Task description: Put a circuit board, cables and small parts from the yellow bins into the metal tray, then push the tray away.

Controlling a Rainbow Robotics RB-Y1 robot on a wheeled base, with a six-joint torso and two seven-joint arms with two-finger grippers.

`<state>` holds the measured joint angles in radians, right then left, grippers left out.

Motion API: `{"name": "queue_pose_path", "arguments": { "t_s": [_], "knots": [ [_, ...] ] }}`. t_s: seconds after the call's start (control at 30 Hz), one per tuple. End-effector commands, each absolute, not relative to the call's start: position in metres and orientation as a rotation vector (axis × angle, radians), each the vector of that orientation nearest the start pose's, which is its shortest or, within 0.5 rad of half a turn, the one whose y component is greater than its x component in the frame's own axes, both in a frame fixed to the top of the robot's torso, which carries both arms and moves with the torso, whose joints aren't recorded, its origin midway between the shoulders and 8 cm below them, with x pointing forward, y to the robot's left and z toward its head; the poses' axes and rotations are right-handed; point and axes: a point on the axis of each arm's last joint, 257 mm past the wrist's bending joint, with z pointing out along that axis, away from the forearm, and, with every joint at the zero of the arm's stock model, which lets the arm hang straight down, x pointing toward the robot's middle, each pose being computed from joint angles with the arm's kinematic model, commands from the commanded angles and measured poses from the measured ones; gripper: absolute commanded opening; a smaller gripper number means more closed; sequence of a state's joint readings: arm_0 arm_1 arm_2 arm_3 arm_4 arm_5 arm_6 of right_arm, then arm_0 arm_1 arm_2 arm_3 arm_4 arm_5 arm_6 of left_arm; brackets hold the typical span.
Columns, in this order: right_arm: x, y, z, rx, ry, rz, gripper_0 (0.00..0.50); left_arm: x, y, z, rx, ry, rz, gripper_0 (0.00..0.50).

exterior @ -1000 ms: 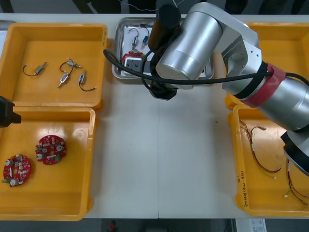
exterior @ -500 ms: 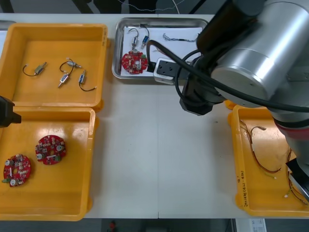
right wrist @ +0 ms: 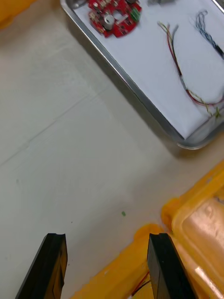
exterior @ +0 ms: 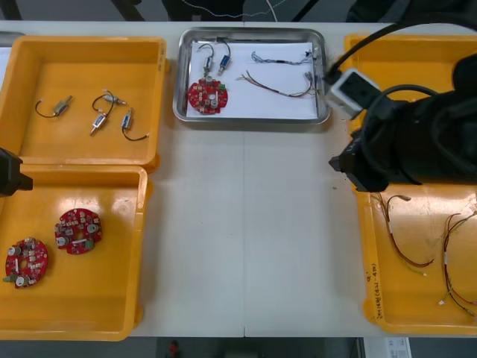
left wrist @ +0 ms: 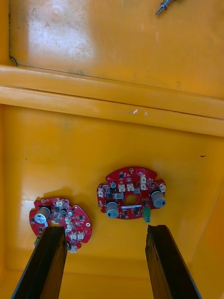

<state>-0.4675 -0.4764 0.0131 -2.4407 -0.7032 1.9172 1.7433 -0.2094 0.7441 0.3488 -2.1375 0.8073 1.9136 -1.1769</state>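
R fingers (right wrist: 52,264) apart near shiny metal tray (exterior: 250,119) w/ round red board (exterior: 206,95).

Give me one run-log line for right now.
metal tray: holds circuit board, cables, small metal parts | right pincer: open, empty, by right near bin | left pincer: open, parked over boards

Shiny metal tray (exterior: 182,82); glossy plastic bins (exterior: 82,67)

Ahead of the right jaws, across the bare light surface (right wrist: 70,154), the shiny metal tray (right wrist: 140,105) holds a round red circuit board (right wrist: 114,17), a red and yellow cable (right wrist: 178,74) and a twisted blue and white cable (right wrist: 207,30). Two more round red circuit boards (left wrist: 131,192) lie just ahead of the left jaws, in a yellow plastic bin (left wrist: 112,140).
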Motion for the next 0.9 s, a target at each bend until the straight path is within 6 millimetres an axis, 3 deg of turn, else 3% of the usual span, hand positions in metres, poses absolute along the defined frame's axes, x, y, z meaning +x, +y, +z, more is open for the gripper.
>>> {"name": "queue_pose_path", "arguments": {
  "t_s": [0.03, 0.33, 0.63, 0.77, 0.9],
  "knots": [
    [0.393, -0.211, -0.091, -0.835, 2.211, -0.043, 0.5, 0.385, 0.399, -0.141, -0.122, 2.614, 0.062, 0.5],
    [0.381, -0.284, -0.094, -0.486, 2.333, -0.035, 0.5, 0.385, 0.399, -0.141, -0.122, 2.614, 0.062, 0.5],
    [0.376, -0.364, -0.125, -0.151, 2.501, -0.022, 0.5, 0.385, 0.399, -0.141, -0.122, 2.614, 0.062, 0.5],
    [0.379, -0.386, -0.132, -0.059, 2.545, 0.01, 0.5, 0.385, 0.399, -0.141, -0.122, 2.614, 0.062, 0.5],
    [0.384, -0.397, -0.127, -0.024, 2.551, 0.004, 0.5, 0.385, 0.399, -0.141, -0.122, 2.614, 0.062, 0.5]
  ]
}}
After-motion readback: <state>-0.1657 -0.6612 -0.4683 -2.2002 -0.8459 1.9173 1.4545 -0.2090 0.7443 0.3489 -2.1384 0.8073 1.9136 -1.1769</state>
